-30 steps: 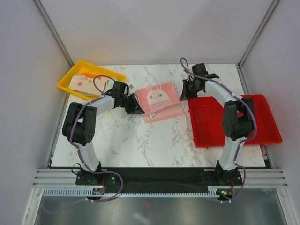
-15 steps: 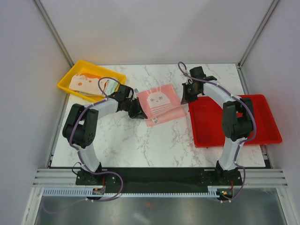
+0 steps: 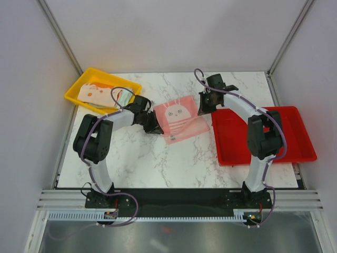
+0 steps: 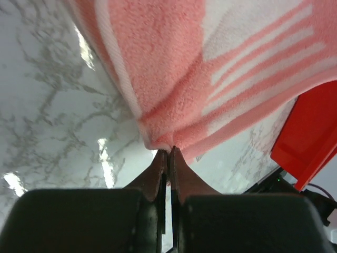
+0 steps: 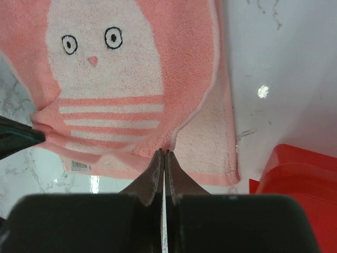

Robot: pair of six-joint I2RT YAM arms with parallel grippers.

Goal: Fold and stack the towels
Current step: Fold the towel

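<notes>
Two edges of the pink bunny towel (image 3: 179, 115) are pinched; I hold it spanning between left claw (image 4: 167, 151) and right claw (image 5: 164, 153).

Ahead of my right end effector (image 5: 164, 153), the pink towel (image 5: 131, 79): matt, nubbly terry cloth. Below my left end effector (image 4: 168, 151), the table (image 4: 47, 105): glossy marbled surface. Red tray (image 5: 300, 179): smooth, shiny plastic.

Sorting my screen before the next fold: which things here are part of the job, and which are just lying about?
Job: pink towel, pinched by left gripper and right gripper; cream-and-orange towel in the yellow tray.
Lying about: yellow tray; red tray.
</notes>
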